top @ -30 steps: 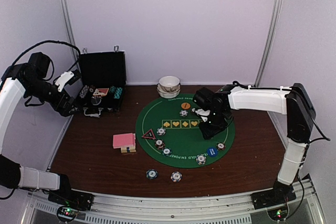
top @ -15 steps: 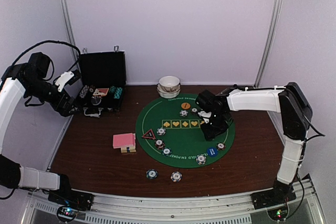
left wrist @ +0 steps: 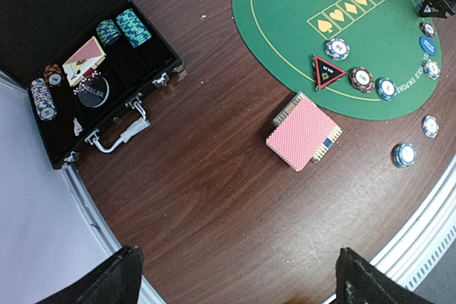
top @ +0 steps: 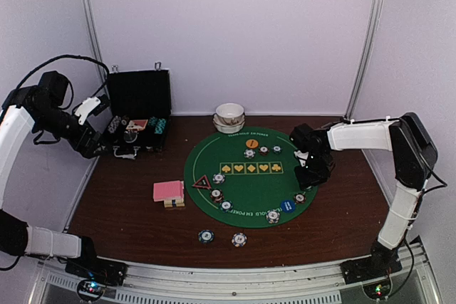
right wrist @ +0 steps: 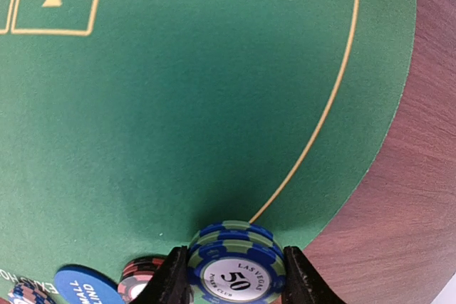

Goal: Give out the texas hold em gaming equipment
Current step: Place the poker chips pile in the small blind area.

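Green felt lay under the right gripper (top: pixel 312 173), whose two fingers (right wrist: pixel 169 281) were pinching what looked like a short stack of blue-and-green chips (right wrist: pixel 236 267) by the rim, faces flat. The stack sat squarely between the jaws, low over the mat (right wrist: pixel 178 119) at its gold border line, with the bare wood table (right wrist: pixel 399 197) close on one side. A brown chip (right wrist: pixel 139 280) and the blue disc (right wrist: pixel 80 288) lay just beside it, so room looked tight that way. Open felt stretched ahead. The left gripper (left wrist: pixel 235 286) hung spread wide, well apart, over by the black case (left wrist: pixel 50 12). The right arm's job, I'd say.
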`<state>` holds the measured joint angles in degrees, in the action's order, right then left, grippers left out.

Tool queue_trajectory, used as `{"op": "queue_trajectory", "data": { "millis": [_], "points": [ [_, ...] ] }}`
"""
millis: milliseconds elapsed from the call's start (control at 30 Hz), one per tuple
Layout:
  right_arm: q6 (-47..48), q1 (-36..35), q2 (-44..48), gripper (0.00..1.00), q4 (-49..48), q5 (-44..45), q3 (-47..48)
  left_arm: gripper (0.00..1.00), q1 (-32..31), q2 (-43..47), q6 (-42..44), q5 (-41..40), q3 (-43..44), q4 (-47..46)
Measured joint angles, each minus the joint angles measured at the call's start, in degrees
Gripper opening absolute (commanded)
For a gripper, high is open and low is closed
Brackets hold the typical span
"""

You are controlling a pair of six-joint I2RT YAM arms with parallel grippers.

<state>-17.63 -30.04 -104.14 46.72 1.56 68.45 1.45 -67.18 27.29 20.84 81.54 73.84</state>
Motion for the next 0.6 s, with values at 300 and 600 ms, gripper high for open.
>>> {"op": "queue_trajectory", "data": {
  "millis": [300, 600],
  "points": [
    [-1.1, 1.0, 0.0, 0.00, -2.2, -0.3, -0.8, 0.97, 0.0, 0.0, 0.4, 0.0, 0.0, 0.1],
    [-2.3, 1.1, 0.1, 0.47, -3.3, -0.5, -2.6, 0.98, 0.0, 0.0, 1.0, 1.0, -0.1, 0.9]
  ]
}}
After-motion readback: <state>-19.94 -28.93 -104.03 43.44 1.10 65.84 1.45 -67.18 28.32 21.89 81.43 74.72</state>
